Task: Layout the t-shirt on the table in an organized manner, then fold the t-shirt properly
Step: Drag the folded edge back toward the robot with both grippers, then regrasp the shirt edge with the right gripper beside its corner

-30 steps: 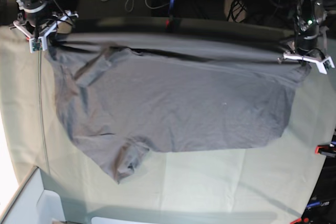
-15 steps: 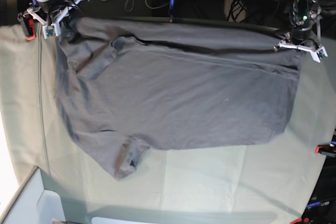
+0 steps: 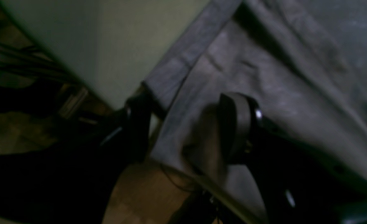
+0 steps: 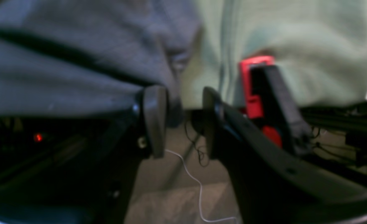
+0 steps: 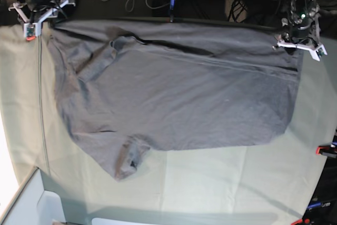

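T-shirt (image 5: 174,98), dark grey soft cotton, lies spread across the far half of the table (image 5: 210,183), its upper edge running along the back rim. We judge the laying-out step to be nearly done, with folding yet to begin.

Reading the base view from left to right: our right gripper (image 5: 32,14) sits at the shirt's far left corner. Its wrist view shows the jaws parted, with a fold of grey cloth at the gap, and we cannot tell whether the pads touch it. A red clamp (image 4: 254,84) pins the pale, creased table cover just beside it. One sleeve (image 5: 97,61) lies folded inward, another (image 5: 129,159) is crumpled at the near edge. At far right, our left gripper (image 5: 300,46) hovers over the other corner, jaws apart astride the hem (image 3: 183,62), gripping nothing that we can see.

Next, we judge, the sleeves need pulling flat.
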